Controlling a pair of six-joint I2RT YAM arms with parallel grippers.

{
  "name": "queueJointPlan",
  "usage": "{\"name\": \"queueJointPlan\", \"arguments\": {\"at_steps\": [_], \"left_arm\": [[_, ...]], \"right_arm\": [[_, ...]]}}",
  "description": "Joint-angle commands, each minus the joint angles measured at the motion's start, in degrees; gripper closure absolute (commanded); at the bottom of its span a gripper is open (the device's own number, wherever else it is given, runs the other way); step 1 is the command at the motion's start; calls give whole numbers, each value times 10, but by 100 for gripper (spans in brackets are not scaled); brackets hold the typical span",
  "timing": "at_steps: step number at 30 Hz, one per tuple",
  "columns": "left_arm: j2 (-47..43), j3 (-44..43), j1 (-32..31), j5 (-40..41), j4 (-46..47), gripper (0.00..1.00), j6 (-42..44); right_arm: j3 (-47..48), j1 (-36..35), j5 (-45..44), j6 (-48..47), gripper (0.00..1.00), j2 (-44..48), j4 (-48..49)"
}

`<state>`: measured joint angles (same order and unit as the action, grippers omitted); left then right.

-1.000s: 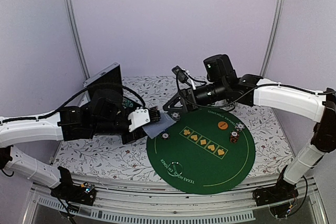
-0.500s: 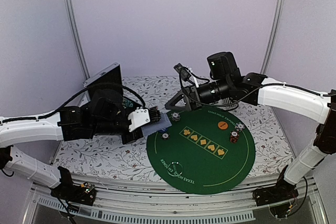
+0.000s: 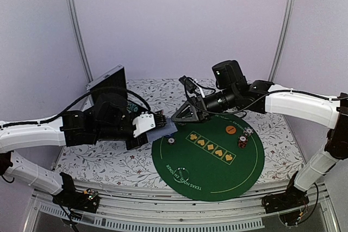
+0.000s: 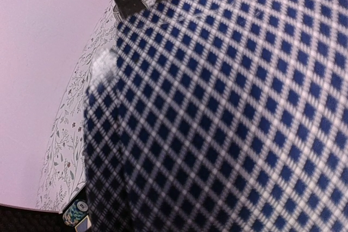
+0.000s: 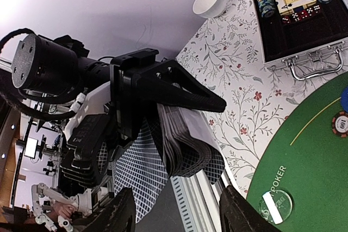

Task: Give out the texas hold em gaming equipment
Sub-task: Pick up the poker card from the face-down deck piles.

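Note:
My left gripper is shut on a deck of grey-blue-backed playing cards and holds it just off the left rim of the green mat. The card backs fill the left wrist view. In the right wrist view the deck hangs fanned and bent from the left gripper's black jaws. My right gripper is open and empty, close behind the deck, its fingertips either side of the deck's lower edge. On the mat are a white disc, an orange disc and chip stacks.
The open aluminium case stands at the back left; the right wrist view shows its lining around chips, cards and dice. A white cup sits beside it. A floral cloth covers the table.
My right gripper has moved slightly closer to the deck held by the left gripper. The left arm has stayed put with the cards.

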<state>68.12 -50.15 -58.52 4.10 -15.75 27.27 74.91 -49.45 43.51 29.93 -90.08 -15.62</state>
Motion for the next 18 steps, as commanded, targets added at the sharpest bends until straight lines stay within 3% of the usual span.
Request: {"name": "queueJointPlan", "arguments": {"at_steps": [1,8,18], "left_arm": [[-4,4,5,1,8,59,-2],[-4,5,5,1,9,59,-1],[-3,7,4,2,9,59,0]], "right_arm": [[1,-8,27,13,48,-18,23],[2,-11,36,19,57,-28,33],[0,-10,47,20,76,-26,40]]}}
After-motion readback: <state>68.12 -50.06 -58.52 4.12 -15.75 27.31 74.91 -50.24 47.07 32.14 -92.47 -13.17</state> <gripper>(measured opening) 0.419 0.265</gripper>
